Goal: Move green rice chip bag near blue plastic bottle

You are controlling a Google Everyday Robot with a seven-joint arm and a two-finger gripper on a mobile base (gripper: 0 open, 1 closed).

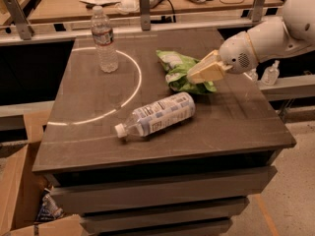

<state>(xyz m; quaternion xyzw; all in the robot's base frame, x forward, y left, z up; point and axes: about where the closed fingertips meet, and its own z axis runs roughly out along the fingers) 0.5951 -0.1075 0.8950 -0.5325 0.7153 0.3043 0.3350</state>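
The crinkled lime-green rice chip bag with white patches [176,67] lies on the dark brown desk [236,117], right of centre in the frame and towards the far edge; the cream-coloured pincer [201,75] sits against the bag's right side, at the end of a white rounded arm [266,41] that comes in from the upper right corner. Whether the pincer is clenched on the bag or released cannot be told - its tip overlaps the crumpled foil and the gap is hidden.

The fat plastic bottle with a white cap and a pale blue-and-white label [160,114] lies on its side at the middle of the desk, below and a little left of the bag; its cap points to the lower left, its base towards the bag; the two are near each other but apart.

A slim clear water bottle with a narrow label [104,41] stands upright in the upper left part of the desk, well apart from the bag; a thin white arc [137,77] curves across the surface between them.

A brown cardboard box [15,191] stands open on the floor at the lower left - beside the desk's corner.
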